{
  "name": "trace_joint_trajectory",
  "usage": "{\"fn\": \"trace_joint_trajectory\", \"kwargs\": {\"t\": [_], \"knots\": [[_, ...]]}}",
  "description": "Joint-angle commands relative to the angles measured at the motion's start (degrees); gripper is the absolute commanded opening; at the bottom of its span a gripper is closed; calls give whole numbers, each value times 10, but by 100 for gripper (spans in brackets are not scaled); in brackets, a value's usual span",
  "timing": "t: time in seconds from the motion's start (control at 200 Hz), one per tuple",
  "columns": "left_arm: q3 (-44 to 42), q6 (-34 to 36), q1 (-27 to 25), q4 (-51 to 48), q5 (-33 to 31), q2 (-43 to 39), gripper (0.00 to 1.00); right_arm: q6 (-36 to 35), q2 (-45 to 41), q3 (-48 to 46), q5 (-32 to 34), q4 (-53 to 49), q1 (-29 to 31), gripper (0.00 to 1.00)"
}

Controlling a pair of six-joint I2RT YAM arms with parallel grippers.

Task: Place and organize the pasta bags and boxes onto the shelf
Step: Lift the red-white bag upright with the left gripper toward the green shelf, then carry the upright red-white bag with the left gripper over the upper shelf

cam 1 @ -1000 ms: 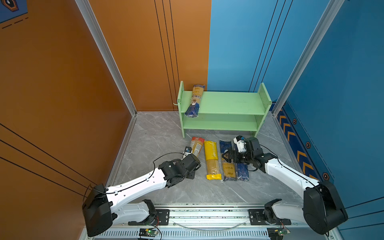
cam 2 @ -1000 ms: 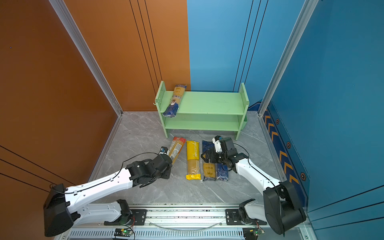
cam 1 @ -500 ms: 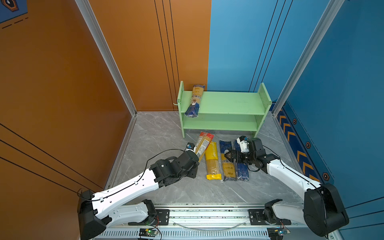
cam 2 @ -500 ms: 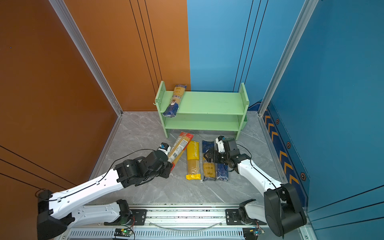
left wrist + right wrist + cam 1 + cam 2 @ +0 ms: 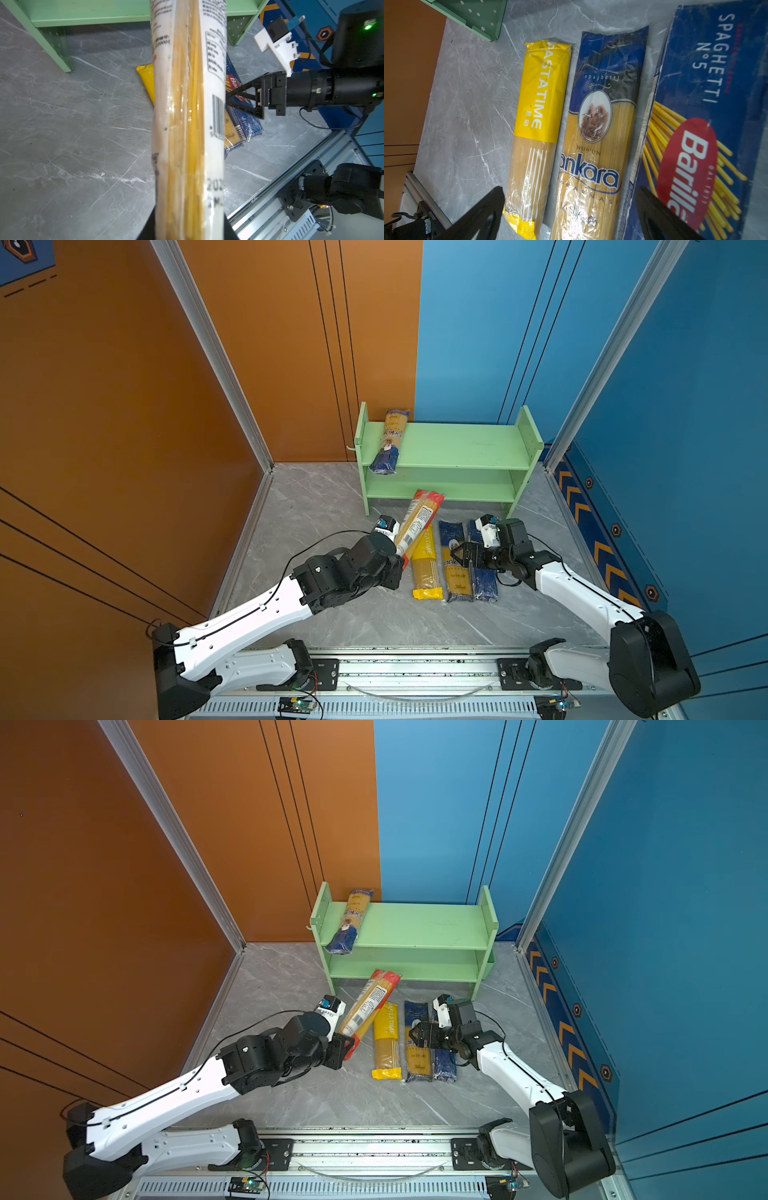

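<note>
Red-ended and clear, the red-ended clear bag [image 5: 417, 522] is clamped at its near end by the left gripper [image 5: 401, 566], whose jaws are drawn in narrow on the wrap. From that grip the bag slants up and away, off the grey marble floor [image 5: 332, 614]. In both top views its red far tip lies over the front edge of the lower tier of the light-green shelf [image 5: 457, 443]. Whether the tip touches the tier I cannot tell. In the left wrist view the bag [image 5: 187, 124] runs straight out ahead of the gripper, label and barcode facing the camera.

The right gripper [image 5: 457, 556] has its jaws spread wide and grips nothing. It hangs low over the floor ankara bag [image 5: 596, 145]. In the right wrist view one finger [image 5: 483, 207] stands beside the near end of the yellow bag [image 5: 542, 93] and the second sits over the edge of the Barilla pack [image 5: 706, 104] — the ankara bag lies between them. Contact with any pack cannot be made out.

These three packs lie flat, side by side with narrow gaps between them, ahead of and under the right gripper. Well beyond both grippers, the shelved ankara bag [image 5: 390, 439] lies on the top tier against the shelf's left side panel, its dark-blue end overhanging the front edge.
</note>
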Motion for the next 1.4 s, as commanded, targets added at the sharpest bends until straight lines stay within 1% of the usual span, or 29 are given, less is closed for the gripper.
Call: {"fn": "trace_joint_trajectory", "kwargs": {"t": [0.0, 0.2, 0.375, 0.476, 0.631, 0.791, 0.806, 0.856, 1.091, 1.267, 1.397], "knots": [[48, 21, -8, 132, 3, -22, 0, 5, -12, -10, 4, -8, -4, 96], [84, 40, -9, 153, 6, 2, 0, 6, -13, -13, 5, -8, -4, 96], [107, 55, -9, 195, 6, 25, 0, 8, -13, -15, 5, -5, -4, 96], [125, 68, -7, 213, -11, 39, 0, 9, -13, -15, 5, -5, -4, 96], [164, 91, -2, 224, -71, 64, 0, 14, -14, -17, 4, 0, -4, 96], [202, 96, 15, 227, -98, 99, 0, 18, -20, -18, 3, 3, -4, 96], [206, 96, 17, 245, -101, 102, 0, 19, -22, -18, 2, 3, -4, 96], [216, 95, 22, 255, -104, 115, 0, 20, -23, -20, 4, 5, -4, 96], [280, 88, 50, 271, -134, 186, 0, 24, -25, -25, 8, 6, -3, 95], [341, 76, 80, 272, -120, 246, 0, 26, -32, -27, 10, 6, -1, 95], [389, 83, 90, 273, -115, 288, 0, 26, -37, -29, 11, 5, 1, 96]]}}
